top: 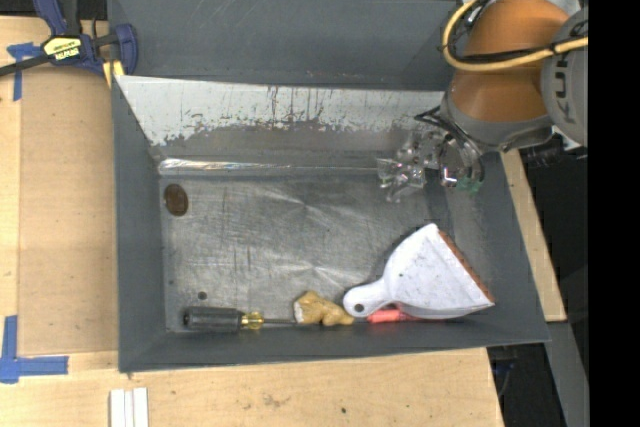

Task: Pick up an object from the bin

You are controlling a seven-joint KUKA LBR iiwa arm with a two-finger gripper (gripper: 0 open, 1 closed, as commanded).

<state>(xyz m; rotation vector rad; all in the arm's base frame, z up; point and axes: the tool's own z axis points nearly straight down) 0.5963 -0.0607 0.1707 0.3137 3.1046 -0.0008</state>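
My gripper [405, 173] hangs near the bin's back right, close to the sloping rear wall, over bare floor. A white dustpan [430, 277] with a reddish edge lies below it at the front right, its handle pointing left. It is the closest thing to the gripper and lies apart from it. A small yellowish lump [320, 310] rests by the dustpan's handle at the front wall.
A screwdriver [225, 319] with a black handle and a yellow collar lies along the front wall, left of the lump. A small brown disc [176, 201] sits at the far left. An orange-red strip [385, 317] peeks out under the dustpan. The arm's orange cover hangs over the bin's right rim.
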